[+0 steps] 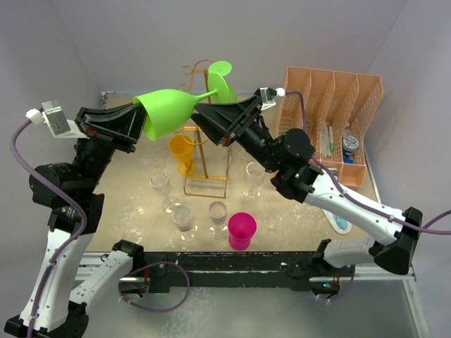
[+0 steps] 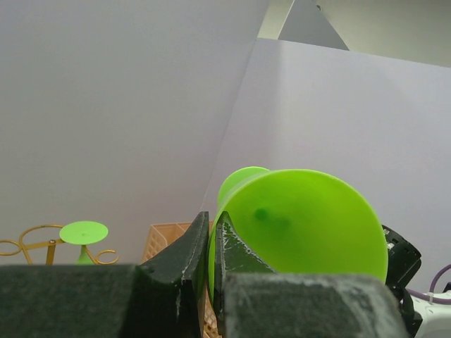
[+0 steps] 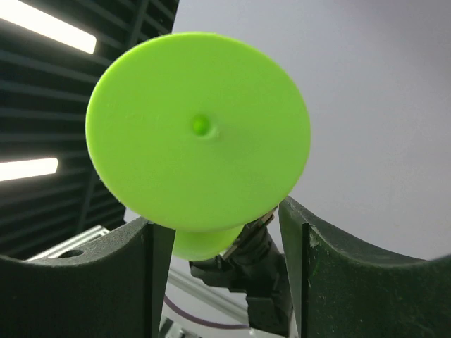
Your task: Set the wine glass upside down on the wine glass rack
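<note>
Holding the wine glass (image 1: 166,113) sideways in the air over the desk (image 1: 282,218), near the top of the wine glass rack (image 1: 204,155), the left end effector (image 2: 211,232) is pinching the bowl's rim, probably for a handover. The right end effector (image 3: 220,225) is closing in around the stem, not clearly touching it.

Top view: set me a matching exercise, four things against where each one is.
Things:
1. held glass
2. yellow glass
3. pink glass
4. organizer

Places:
A. at the far right
B. lowest of the four in the view
C. in the air, its bowl in the left gripper
D. just left of the rack

Pairs: 1-C, 2-D, 3-B, 4-A.
</note>
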